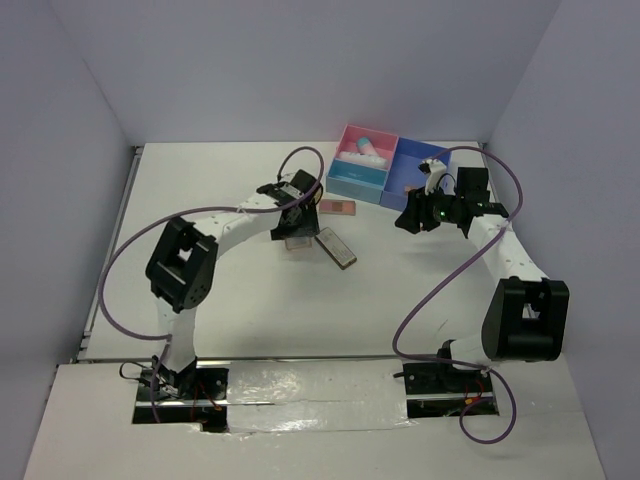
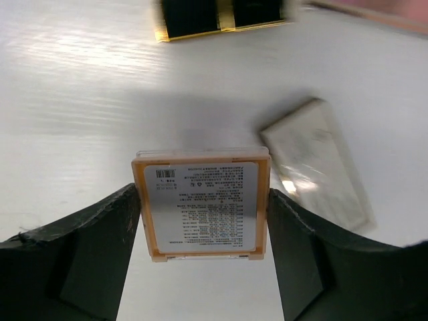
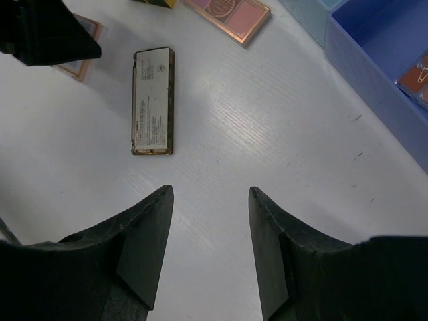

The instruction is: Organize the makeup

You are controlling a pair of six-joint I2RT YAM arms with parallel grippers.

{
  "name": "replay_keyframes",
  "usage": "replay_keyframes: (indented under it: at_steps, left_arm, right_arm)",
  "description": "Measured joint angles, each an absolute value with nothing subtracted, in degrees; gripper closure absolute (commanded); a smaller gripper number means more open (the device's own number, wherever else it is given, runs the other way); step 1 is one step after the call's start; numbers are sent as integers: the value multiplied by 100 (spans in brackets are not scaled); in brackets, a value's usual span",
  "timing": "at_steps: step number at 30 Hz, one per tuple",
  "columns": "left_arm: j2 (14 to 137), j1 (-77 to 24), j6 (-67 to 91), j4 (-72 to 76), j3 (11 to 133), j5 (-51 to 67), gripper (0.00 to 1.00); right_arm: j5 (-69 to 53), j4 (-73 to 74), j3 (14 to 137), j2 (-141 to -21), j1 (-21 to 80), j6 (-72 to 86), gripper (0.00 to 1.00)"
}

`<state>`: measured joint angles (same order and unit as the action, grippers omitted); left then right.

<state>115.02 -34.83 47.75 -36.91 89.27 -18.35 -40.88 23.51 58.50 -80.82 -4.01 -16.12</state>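
Observation:
My left gripper is shut on a flat orange-rimmed palette, label side up, one finger on each long side. In the top view this gripper is at mid-table with the palette under it. A brown-rimmed palette lies just to its right, also seen from above. A pink palette lies farther back. A black-and-gold piece lies beyond the held palette. My right gripper is open and empty over bare table, right of the palettes.
The pink-and-blue compartment box stands at the back, right of centre. A white tube lies in its pink part. Its blue wall is close to my right gripper, with a small item inside.

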Motion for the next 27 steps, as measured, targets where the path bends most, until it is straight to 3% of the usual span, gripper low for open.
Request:
replay_keyframes:
  at_steps: [3,8,10,15,21,27]
  left_arm:
    - [10960,-3559,4331,-2987,8696,-1221,100]
    - [10525,-3597,3833,-1098,8355,526,100]
    - [10709,-3597,3789,-438,8466,1173,100]
    - [11841,-3625,4058,928,9498,2392,98]
    - [12951,-3682,4543,2150,10457,2812,98]
    - [13515,-3765,4991,3603,10628,2440,100]
  right_arm:
    - [-4064,2349,5861,-8079,-403,-1605,47]
    - [-3959,2279,5905,-7970,-502,-1507,62]
    - [-3946,2272,5990,-7915,-600,-1461,69]
    - [-4018,2189,6261,-7870,-996,-1350,75]
    - [-4145,2165,6278,-7789,-1330,-1284,76]
    - [-4244,2112,6167,-7631,-1350,-1175,76]
